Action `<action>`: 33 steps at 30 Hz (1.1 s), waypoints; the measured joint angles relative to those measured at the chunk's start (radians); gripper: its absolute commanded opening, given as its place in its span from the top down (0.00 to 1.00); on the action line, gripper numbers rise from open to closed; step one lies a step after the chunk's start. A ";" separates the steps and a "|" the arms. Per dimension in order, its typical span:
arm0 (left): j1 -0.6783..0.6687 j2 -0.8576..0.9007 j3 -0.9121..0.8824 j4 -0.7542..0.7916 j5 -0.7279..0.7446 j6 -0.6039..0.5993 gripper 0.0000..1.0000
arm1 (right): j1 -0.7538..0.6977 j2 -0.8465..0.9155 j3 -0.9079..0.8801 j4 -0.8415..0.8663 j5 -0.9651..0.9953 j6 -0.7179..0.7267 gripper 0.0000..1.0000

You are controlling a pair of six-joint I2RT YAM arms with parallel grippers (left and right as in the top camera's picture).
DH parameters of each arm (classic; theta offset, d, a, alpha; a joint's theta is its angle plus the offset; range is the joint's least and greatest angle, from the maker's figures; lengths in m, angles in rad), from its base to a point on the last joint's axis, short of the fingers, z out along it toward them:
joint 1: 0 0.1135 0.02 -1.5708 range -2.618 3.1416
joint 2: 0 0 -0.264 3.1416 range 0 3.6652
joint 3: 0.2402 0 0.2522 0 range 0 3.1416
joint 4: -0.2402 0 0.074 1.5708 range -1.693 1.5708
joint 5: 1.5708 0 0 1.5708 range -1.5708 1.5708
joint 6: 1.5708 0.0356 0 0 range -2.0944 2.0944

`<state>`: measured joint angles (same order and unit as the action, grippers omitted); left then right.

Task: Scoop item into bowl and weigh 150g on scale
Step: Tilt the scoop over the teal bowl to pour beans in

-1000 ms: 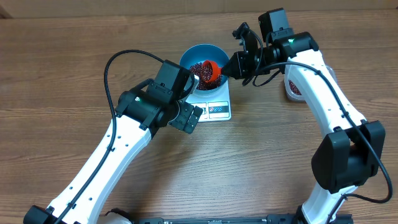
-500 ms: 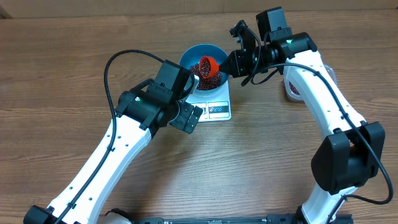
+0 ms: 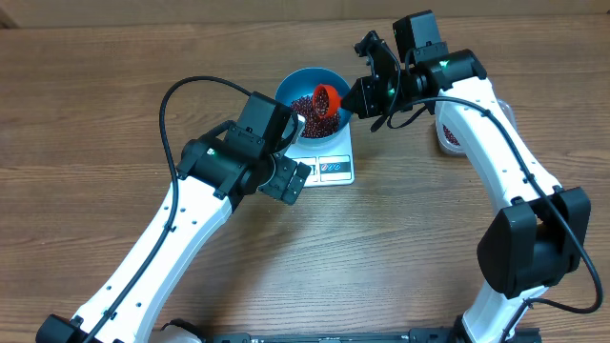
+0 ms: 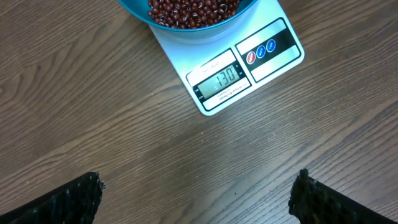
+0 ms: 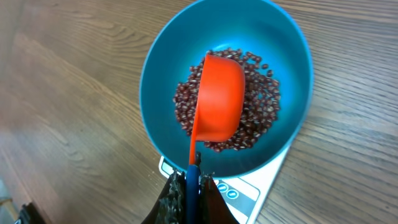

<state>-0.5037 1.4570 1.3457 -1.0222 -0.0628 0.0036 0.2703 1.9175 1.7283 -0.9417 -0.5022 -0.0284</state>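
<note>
Two arms reach over a wooden table [image 3: 95,95]. Nearest, the left gripper [image 4: 196,194] hangs above bare table just short of the scale [image 4: 249,68], fingers spread wide and holding nothing. The scale display reads 130. Beyond the display, the blue bowl [image 5: 149,81] sits on the scale platform and covers most of it. The beans [image 5: 261,118] lie heaped in the bottom of the bowl. The right gripper [image 5: 189,186] is clamped on the thin handle of an orange scoop [image 5: 221,99]. The scoop is inside the bowl above the beans, tipped onto its side; contact with the beans cannot be determined. To the far right, a clear tub [image 3: 448,135] holding more beans is partly hidden behind the right arm.
</note>
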 measured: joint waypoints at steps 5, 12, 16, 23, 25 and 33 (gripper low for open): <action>0.000 0.000 0.000 0.000 0.000 0.000 0.00 | 0.004 0.000 0.000 -0.007 0.019 -0.014 0.96; 0.000 0.000 0.000 0.000 0.000 0.000 0.00 | 0.034 0.000 0.000 0.007 0.076 0.003 0.96; 0.000 0.000 0.000 0.000 0.000 0.000 0.00 | 0.032 0.000 0.000 0.006 0.092 0.015 0.96; 0.000 0.000 0.000 0.000 0.000 0.000 0.00 | 0.032 0.000 0.000 0.006 0.100 0.024 0.97; 0.000 0.000 0.000 0.000 0.000 0.000 0.00 | 0.032 0.000 0.000 0.006 0.100 0.025 0.96; 0.000 0.000 0.000 0.000 0.000 0.000 0.00 | 0.032 0.000 0.000 0.006 0.100 0.026 0.96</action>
<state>-0.5037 1.4570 1.3457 -1.0222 -0.0628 0.0036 0.3027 1.9175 1.7283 -0.9356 -0.4023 -0.0029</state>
